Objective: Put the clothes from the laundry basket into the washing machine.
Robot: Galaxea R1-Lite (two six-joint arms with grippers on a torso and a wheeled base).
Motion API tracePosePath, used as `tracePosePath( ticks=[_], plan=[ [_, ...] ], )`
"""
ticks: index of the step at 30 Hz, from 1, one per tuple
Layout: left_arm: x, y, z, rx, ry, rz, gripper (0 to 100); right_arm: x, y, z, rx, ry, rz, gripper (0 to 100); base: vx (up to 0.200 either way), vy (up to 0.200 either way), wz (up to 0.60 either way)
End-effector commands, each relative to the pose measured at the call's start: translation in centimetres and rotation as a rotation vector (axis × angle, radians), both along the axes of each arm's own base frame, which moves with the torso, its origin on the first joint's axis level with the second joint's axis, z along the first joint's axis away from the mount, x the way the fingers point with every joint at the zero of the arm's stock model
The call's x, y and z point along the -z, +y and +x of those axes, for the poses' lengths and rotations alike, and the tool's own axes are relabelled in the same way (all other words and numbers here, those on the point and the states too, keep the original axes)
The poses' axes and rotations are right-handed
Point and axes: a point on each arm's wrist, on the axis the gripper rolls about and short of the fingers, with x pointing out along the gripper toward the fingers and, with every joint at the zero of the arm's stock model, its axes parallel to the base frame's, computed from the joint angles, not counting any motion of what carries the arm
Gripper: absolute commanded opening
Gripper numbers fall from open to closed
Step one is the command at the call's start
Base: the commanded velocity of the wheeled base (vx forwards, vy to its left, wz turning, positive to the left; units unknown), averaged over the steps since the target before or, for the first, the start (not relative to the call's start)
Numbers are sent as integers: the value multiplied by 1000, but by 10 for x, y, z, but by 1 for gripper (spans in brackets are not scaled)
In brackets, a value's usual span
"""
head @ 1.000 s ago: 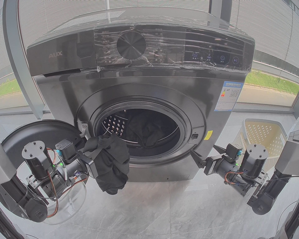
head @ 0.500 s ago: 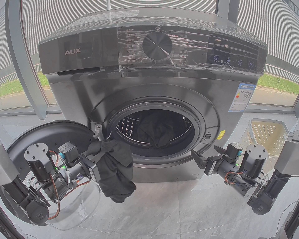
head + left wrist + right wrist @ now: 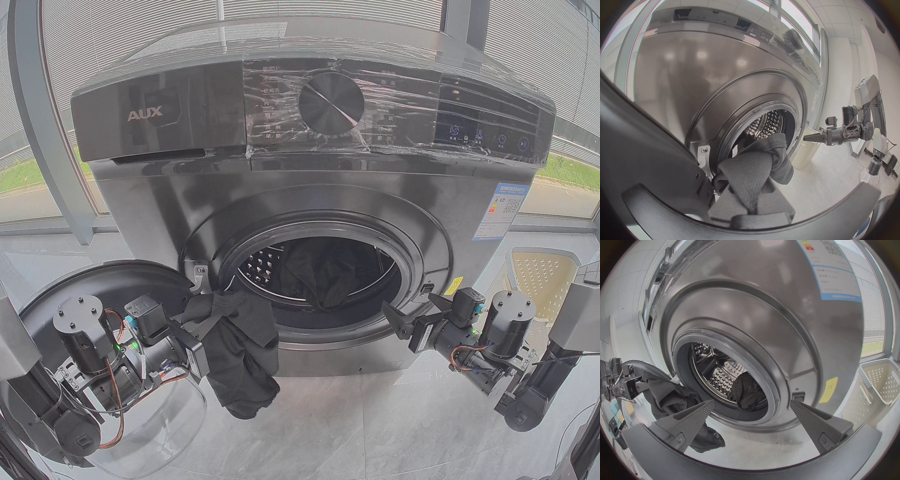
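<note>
L gripper (image 3: 752, 201): clamped on black garment (image 3: 240, 356); cloth hangs below it, off the floor.
Washing machine (image 3: 187, 206): door (image 3: 106, 287) open, beside L gripper's outer side; drum mouth just ahead-right of it.
2nd dark garment (image 3: 322, 269): inside drum, btwn both grippers, farther back.
R gripper (image 3: 750, 404): fingers apart, holding nothing.
Laundry basket (image 3: 542, 275): to R gripper's right, by machine.

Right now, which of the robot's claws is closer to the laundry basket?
Right. The right gripper hangs open by the washer's lower right, near the laundry basket. The left gripper, shut on a dark garment, is at the drum opening's lower left, by the door.
</note>
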Motion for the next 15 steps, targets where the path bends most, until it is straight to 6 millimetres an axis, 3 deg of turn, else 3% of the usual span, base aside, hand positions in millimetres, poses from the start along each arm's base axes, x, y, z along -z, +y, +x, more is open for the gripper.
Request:
tracePosePath(
  ticks=[1, 5, 15],
  plan=[
    [2, -1, -1, 5, 10, 4, 0, 1, 0, 0, -2, 2, 0, 100, 0, 0, 0],
    [5, -1, -1, 6, 18, 10, 0, 1, 2, -1, -8, 3, -1, 100, 0, 0, 0],
    [5, -1, 0, 3, 20, 9, 0, 1, 2, -1, -8, 2, 0, 100, 0, -180, 0]
  ],
)
